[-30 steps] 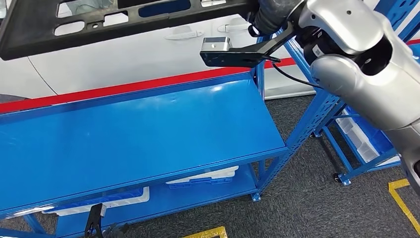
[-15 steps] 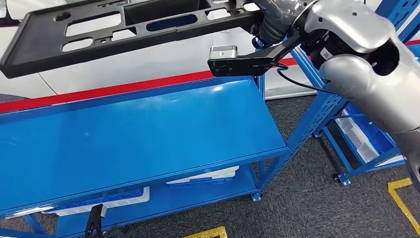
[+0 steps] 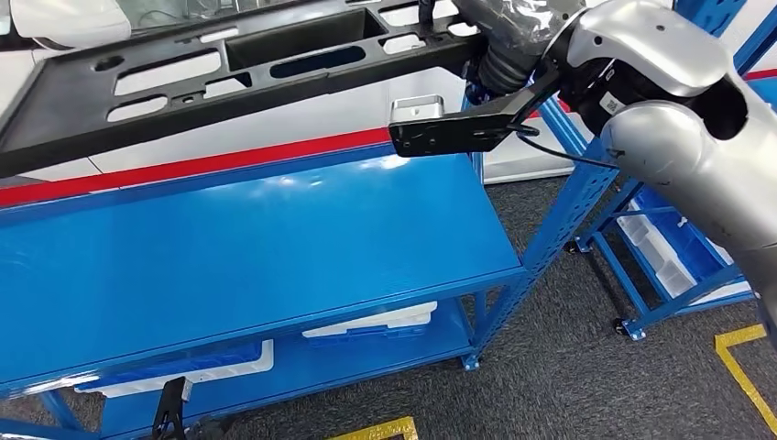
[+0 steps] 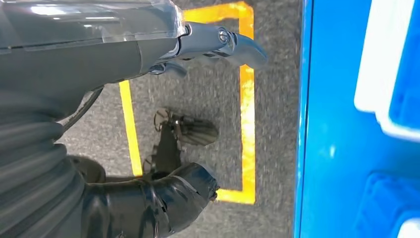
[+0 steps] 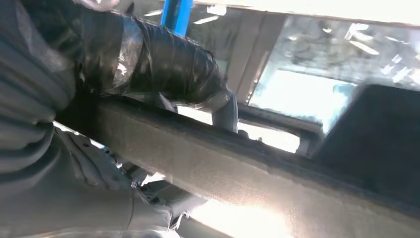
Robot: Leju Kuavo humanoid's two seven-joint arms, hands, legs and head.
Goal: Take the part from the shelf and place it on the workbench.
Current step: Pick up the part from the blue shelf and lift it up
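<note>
- Dark grey carpet floor (image 3: 568, 367) lies under everything, with yellow tape lines (image 3: 747, 362) at the near right and a red stripe (image 3: 229, 160) on the far side, behind the shelf unit.
- Blue worktop (image 3: 257, 247), a flat metal surface, takes the middle of the head view; nothing rests on its top.
- Under it, on the lower shelf (image 3: 366, 362), white bins (image 3: 371, 325) with blue parts stand side by side.
- A second blue rack (image 3: 678, 257) stands to the right, apart from the first one, also with a white bin in it.
- The part (image 3: 229, 78) is a long black plastic frame with many cut-out openings. It is in the air above the far edge of the worktop, tilted, with its left end nearer to the camera and lower. It does not touch the worktop.
- The right robot hand (image 5: 163, 64) grips the right end of the part: in the right wrist view its dark fingers (image 5: 225, 109) curl over the edge of the black bar. In the head view the silver right arm (image 3: 678, 119) reaches in from the right, and a black bracket (image 3: 458, 133) with a small silver camera block sticks out under the wrist.
- The left robot hand (image 4: 198, 44) hangs over the carpet beside the blue frame. It holds nothing; its fingers are stretched out and the thick thumb (image 4: 173, 193) is well apart from them.
</note>
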